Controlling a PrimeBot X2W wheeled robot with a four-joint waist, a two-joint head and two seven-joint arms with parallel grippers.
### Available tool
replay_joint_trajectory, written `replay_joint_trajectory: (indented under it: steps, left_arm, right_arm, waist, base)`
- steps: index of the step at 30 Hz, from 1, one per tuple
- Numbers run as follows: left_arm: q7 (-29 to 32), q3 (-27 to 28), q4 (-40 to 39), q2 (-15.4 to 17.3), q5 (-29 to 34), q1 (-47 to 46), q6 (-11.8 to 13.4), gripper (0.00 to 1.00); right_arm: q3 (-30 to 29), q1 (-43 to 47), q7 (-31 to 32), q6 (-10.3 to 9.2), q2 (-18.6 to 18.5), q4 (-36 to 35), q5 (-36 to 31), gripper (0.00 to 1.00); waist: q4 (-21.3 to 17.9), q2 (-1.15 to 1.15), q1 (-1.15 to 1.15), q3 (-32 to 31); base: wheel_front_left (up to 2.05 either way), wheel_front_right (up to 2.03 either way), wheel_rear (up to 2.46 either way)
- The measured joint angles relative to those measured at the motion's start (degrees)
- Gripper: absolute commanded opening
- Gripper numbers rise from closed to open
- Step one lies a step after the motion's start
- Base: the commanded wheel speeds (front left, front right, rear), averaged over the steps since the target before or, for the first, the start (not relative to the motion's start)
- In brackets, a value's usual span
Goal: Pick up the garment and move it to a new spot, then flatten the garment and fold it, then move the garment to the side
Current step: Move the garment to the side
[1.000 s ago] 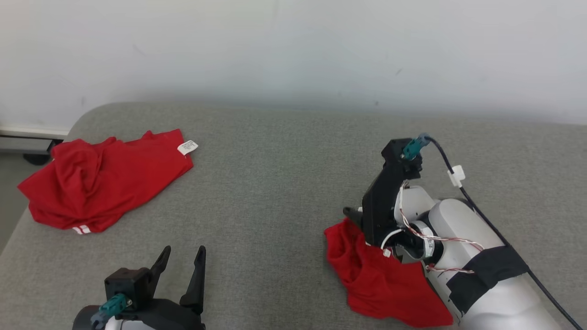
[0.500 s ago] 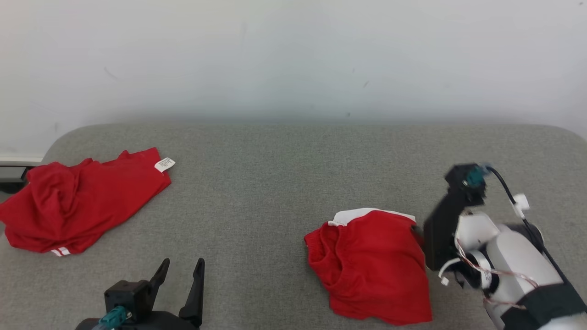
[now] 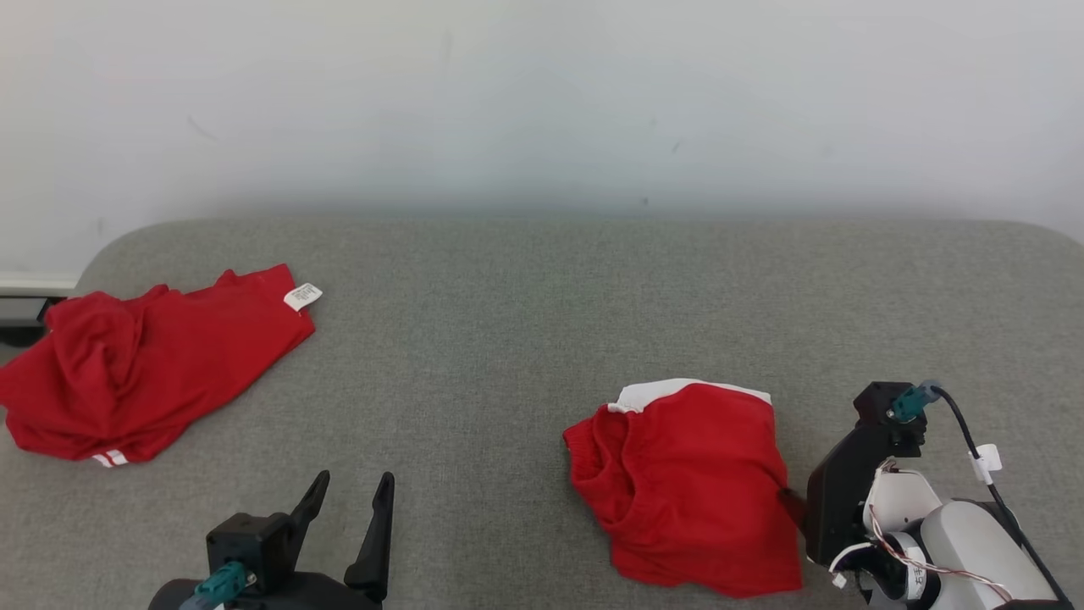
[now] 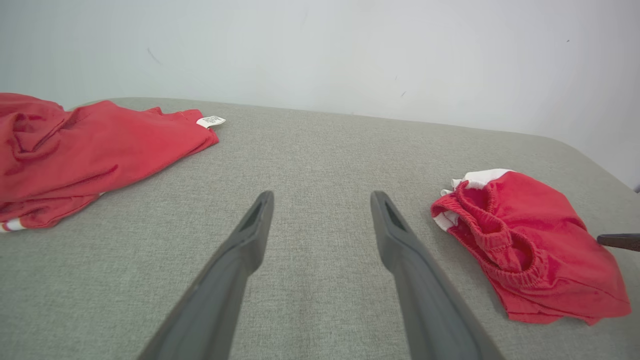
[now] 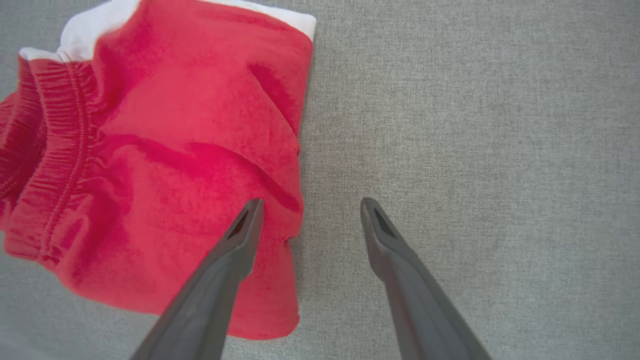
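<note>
The garment (image 3: 686, 483) is seen lying on the grey counter (image 3: 508, 339), to the right of its middle and near the front edge. It is folded into a compact, slightly rumpled red packet. A white strip (image 3: 677, 391) is shown along its far edge, and its gathered waistband (image 3: 584, 449) is turned toward the left.

The right gripper (image 5: 311, 205) is held just beside the garment's right edge, with its fingers spread wide and nothing gripped between them. In the right wrist view one finger is seen over the garment's (image 5: 175, 175) red edge and the other over bare counter. Whether the cloth is touched cannot be told. In the left wrist view a dark fingertip (image 4: 617, 241) is shown close to the garment's (image 4: 530, 240) right side.

The left gripper (image 3: 354, 483) is held low at the front left, over bare counter and well apart from both pieces of cloth. Its fingers are parted as well, and nothing is held.

Another red garment (image 3: 152, 364) is spread loosely at the far left of the counter, partly over the edge. A white label (image 3: 302, 296) is shown at its far corner. A pale wall (image 3: 542, 102) is seen behind the counter.
</note>
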Motion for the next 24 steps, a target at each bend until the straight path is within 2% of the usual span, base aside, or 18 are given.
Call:
replay_joint_trajectory:
  steps: [24]
  left_arm:
    - [0.92,-0.12,-1.15,0.14,0.10,-3.37,-0.54,1.00]
  right_arm:
    - [-6.97,-2.68,-0.78,0.00,4.38,3.65,-2.40,1.00]
  waist:
    - [5.02,0.00,0.01,5.35]
  base:
    - [0.00,0.00,0.00]
